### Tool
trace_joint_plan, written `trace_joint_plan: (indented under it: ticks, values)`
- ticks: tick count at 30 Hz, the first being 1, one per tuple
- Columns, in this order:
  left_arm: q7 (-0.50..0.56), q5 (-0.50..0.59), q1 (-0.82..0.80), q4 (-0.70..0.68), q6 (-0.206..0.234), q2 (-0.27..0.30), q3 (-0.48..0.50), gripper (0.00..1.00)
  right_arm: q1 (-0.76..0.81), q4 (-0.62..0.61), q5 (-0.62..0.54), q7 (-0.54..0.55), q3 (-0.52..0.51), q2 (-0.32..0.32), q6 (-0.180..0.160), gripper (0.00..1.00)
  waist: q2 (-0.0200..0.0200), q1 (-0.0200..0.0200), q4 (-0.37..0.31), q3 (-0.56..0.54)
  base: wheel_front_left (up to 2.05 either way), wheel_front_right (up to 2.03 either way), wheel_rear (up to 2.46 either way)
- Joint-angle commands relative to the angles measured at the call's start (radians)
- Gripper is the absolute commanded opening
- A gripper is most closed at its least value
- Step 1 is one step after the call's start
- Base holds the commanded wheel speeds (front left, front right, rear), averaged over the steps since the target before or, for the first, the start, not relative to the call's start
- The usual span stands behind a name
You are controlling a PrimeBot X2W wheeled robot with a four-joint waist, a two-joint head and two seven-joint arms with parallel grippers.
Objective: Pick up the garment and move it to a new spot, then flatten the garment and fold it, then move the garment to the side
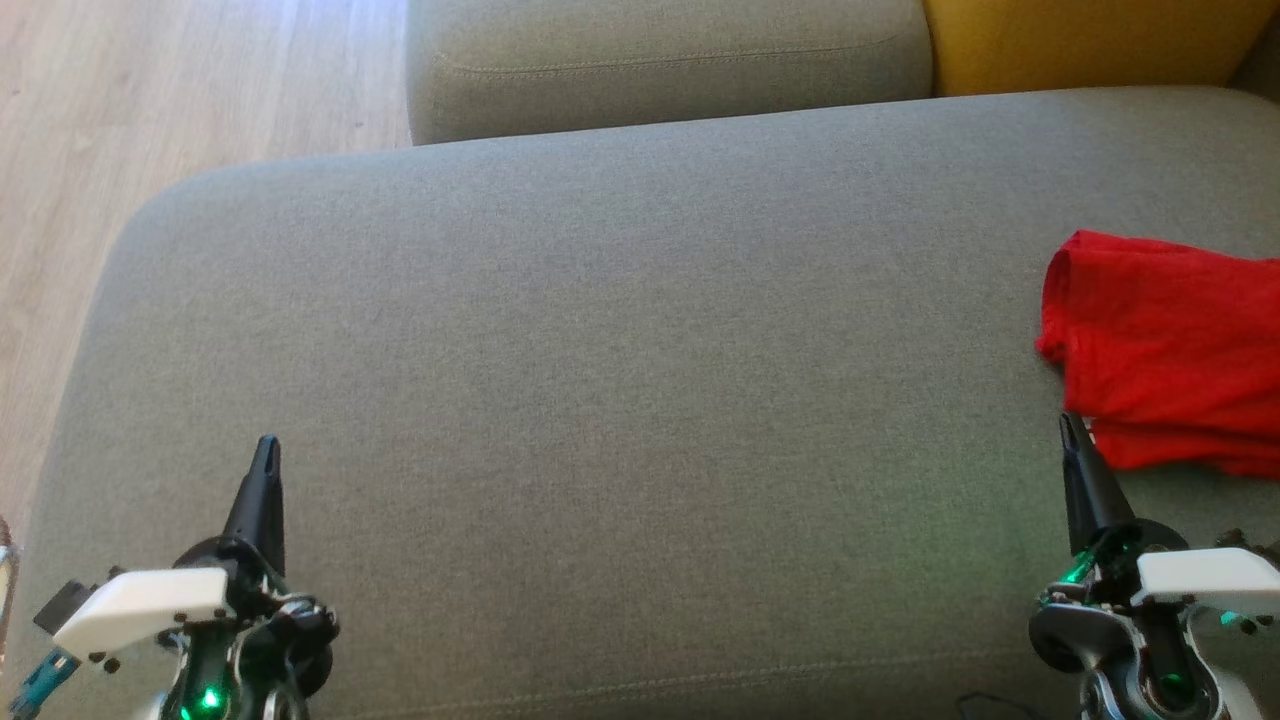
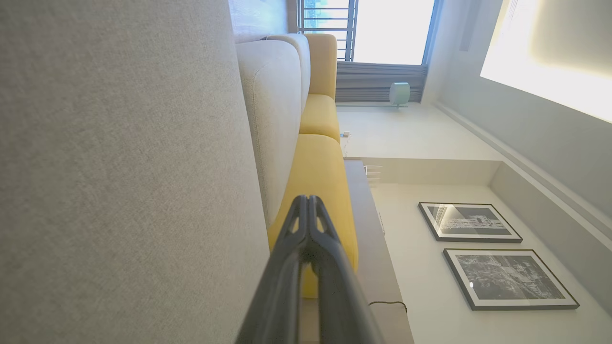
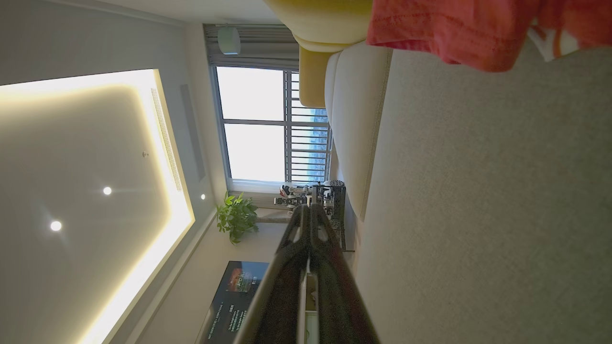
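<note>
A wide grey sofa seat (image 1: 600,350) spreads ahead of both hands, with wooden floor (image 1: 150,100) beyond its rounded corner on the left hand's outer side. The red garment (image 1: 1170,350) lies in loose layers just ahead of the right hand (image 1: 1068,425) and to its outer side, close to the fingertip but apart from it. The right wrist view shows a strip of bare sofa between them. The garment's far part runs out of the head view.

Both hands are empty, fingers pressed together. In its wrist view the left hand (image 2: 308,203) shows no gap at the tips. It sits well apart from the garment, across the whole seat.

The main risk is going in with the right hand's fingers closed. They would shove the garment along the seat and bunch it instead of taking hold. Opened too little, they might pinch only the top layer, so the rest would unfold or drag on the rough fabric as it lifts. With part of the garment unseen, a pull could also slide it off the sofa on that side, and the left hand is too far away to catch it.
</note>
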Motion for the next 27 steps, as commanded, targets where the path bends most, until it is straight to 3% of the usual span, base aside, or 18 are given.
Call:
trace_joint_plan:
  ticks: [1, 27]
  values:
    - [0.007, -0.003, -0.053, -0.027, -0.007, 0.014, 0.035, 0.00, -0.050, -0.033, 0.003, 0.009, 0.017, -0.015, 0.000, 0.00, 0.0000, 0.0000, 0.000, 0.000, 0.00, 0.00, 0.00]
    - [0.015, 0.006, -0.054, -0.027, -0.007, 0.007, 0.046, 0.00, -0.051, -0.033, 0.002, 0.010, 0.015, -0.014, 0.000, 0.00, 0.0000, 0.0000, 0.000, 0.000, 0.00, 0.00, 0.00]
